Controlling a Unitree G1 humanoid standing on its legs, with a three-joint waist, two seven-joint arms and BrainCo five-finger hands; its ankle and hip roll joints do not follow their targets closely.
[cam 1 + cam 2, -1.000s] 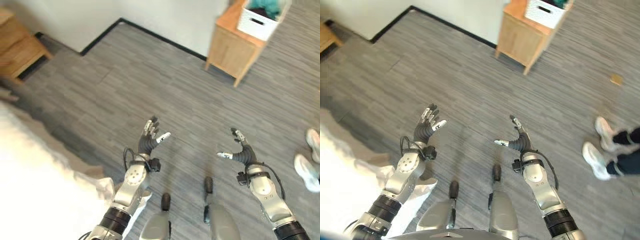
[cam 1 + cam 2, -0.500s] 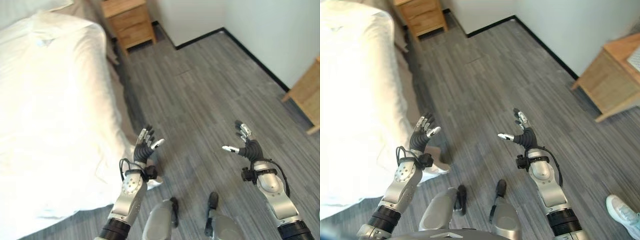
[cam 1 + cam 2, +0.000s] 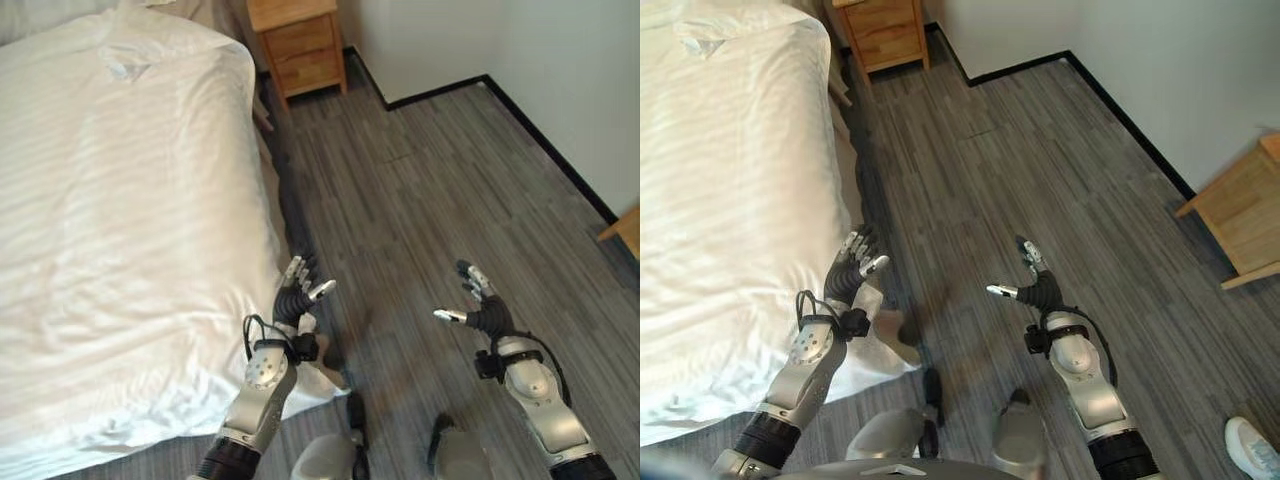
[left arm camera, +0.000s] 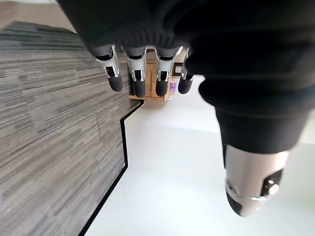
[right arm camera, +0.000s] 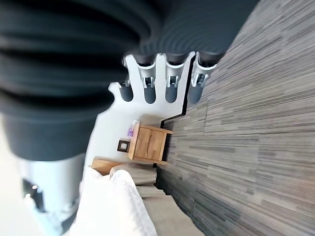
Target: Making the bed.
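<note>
My left hand [image 3: 297, 296] hung in the air with fingers relaxed and spread, holding nothing, just beside the near corner of the bed [image 3: 120, 230]. My right hand [image 3: 478, 308] was likewise loose and empty over the grey floor [image 3: 430, 190]. White sheet [image 3: 110, 330] covered the mattress, its corner drooping floorward. A wooden nightstand [image 3: 297, 40] stood beyond, against the wall.

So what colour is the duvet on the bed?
White duvet with faint woven stripes, clearest in the left eye view.
</note>
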